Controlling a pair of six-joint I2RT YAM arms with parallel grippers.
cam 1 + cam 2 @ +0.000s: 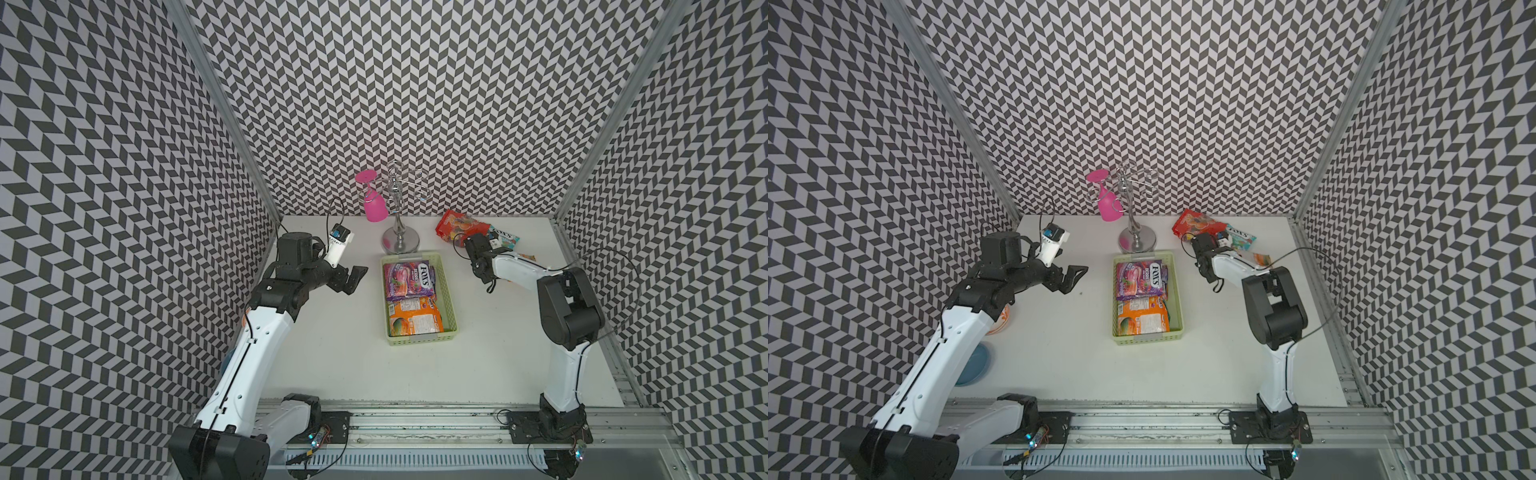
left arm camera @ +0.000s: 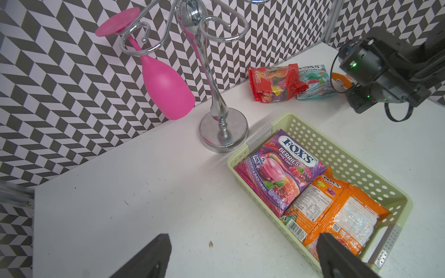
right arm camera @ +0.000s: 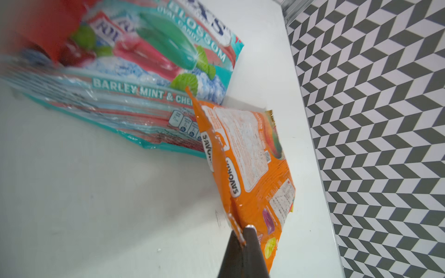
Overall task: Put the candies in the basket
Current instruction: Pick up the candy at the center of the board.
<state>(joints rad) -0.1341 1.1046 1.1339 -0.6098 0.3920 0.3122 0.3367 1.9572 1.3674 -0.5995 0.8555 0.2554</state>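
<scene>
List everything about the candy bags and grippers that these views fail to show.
- Right gripper: fingertips hidden behind its own wrist in both top views; only its wrist view shows it pinching the orange bag.
- Red bag: blurred and cut by the frame edge in the right wrist view.
- Basket: whatever lies beneath the purple bag is covered; count unclear in every view.

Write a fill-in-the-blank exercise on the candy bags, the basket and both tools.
1. The pinched bag in the shut right tool is coloured ____.
2. The left tool hovers beside the basket with its jaws ____.
3. The purple bag in the basket reads FOX'S ____.
4. Outside the basket, the red bag overlaps the BARLEY MINT bag, which is coloured ____.

Missing words: orange; open; BERRIES; teal.
</scene>
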